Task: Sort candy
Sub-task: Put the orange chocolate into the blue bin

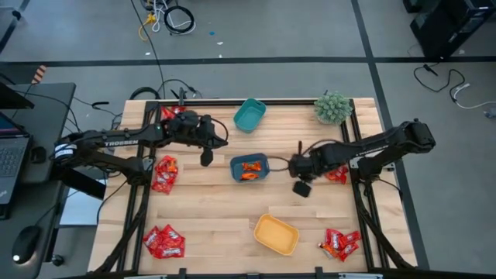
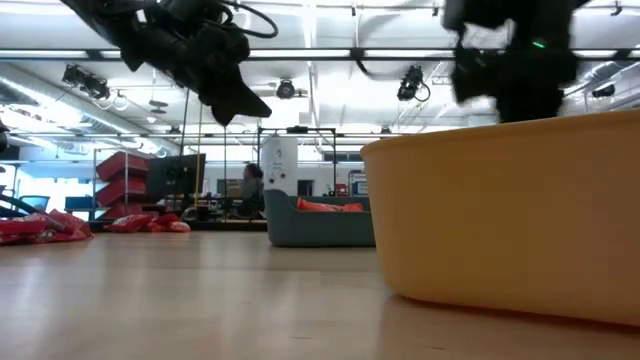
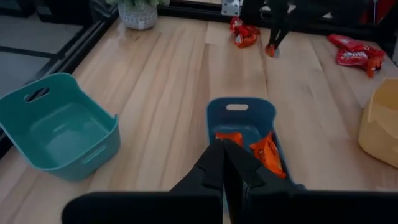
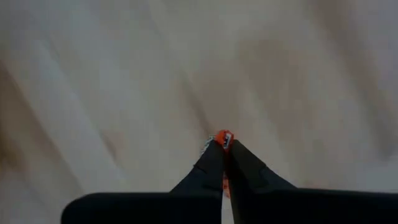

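Nearest the table's front edge in the high view: yellow bin [image 1: 276, 235], empty as far as visible. It fills the right foreground of the low view. A pile of candy [image 1: 164, 242] sits front-left and another pile [image 1: 341, 243] front-right, both loose on the wood table [image 1: 209, 209].

Candy appearance: small flat packets, shiny red to orange-red wrappers with white marks, crumpled and overlapping in heaps. Single pieces are hard to separate.

Mid-table: dark blue bin [image 1: 249, 167] holds a few orange-red candies [image 3: 266, 152], lying flat on its floor. A third pile [image 1: 165, 173] is left of it, under the left arm. A smaller red pile [image 1: 336, 175] is on the right, partly hidden by the right arm.

Right gripper [image 1: 301, 186] hangs just right of the blue bin, above bare wood. Right wrist view: fingers [image 4: 208, 165] clenched on one orange-red candy [image 4: 223, 138], only its edge poking out at the tips.

Left gripper [image 1: 206, 157] hovers left of the blue bin, apart from it. Left wrist view: fingers [image 3: 211, 169] pressed together, nothing between them.

Far side: teal bin [image 1: 249, 115], empty, tilted relative to the table edge. More red candy [image 1: 172, 113] is at the far-left corner, partly under the left arm. Small potted plant [image 1: 333, 107] is at the far-right corner.
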